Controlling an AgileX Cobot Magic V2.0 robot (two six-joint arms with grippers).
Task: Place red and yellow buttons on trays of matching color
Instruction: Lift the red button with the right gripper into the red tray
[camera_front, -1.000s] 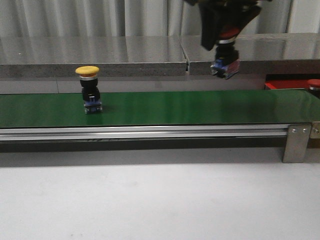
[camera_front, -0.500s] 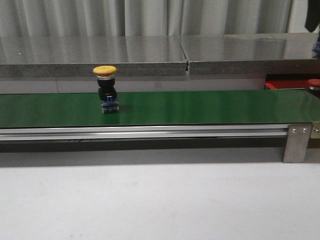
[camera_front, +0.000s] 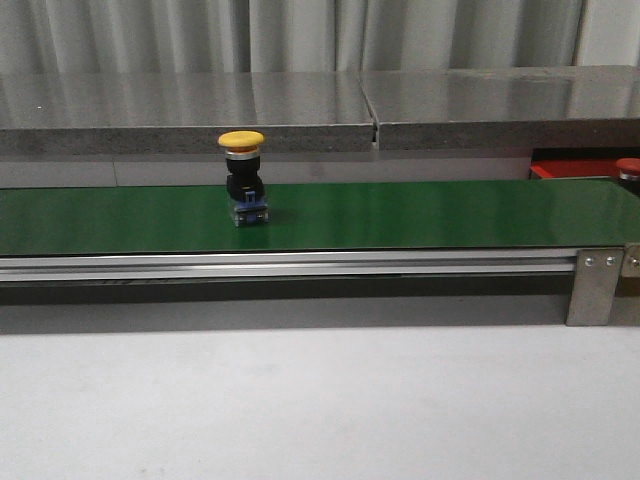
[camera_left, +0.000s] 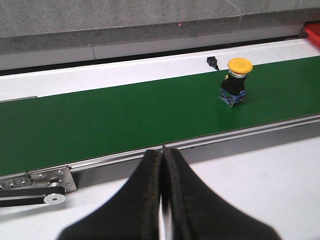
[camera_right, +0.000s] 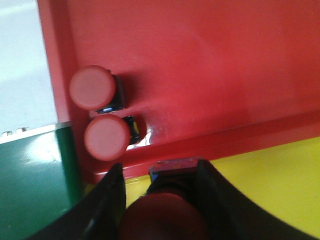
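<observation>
Right gripper (camera_right: 160, 200) is clamping a red button (camera_right: 162, 220), rigid and light, by its body over the red tray (camera_right: 210, 60); left gripper (camera_left: 162, 165) is sitting closed

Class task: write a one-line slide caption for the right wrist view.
Right gripper holds a red button above the red tray, where two red buttons already stand.

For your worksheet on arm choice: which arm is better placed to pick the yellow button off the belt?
Left, probably. Its gripper is shut and empty, facing the yellow button; the right gripper holds a red button over the trays.
</observation>
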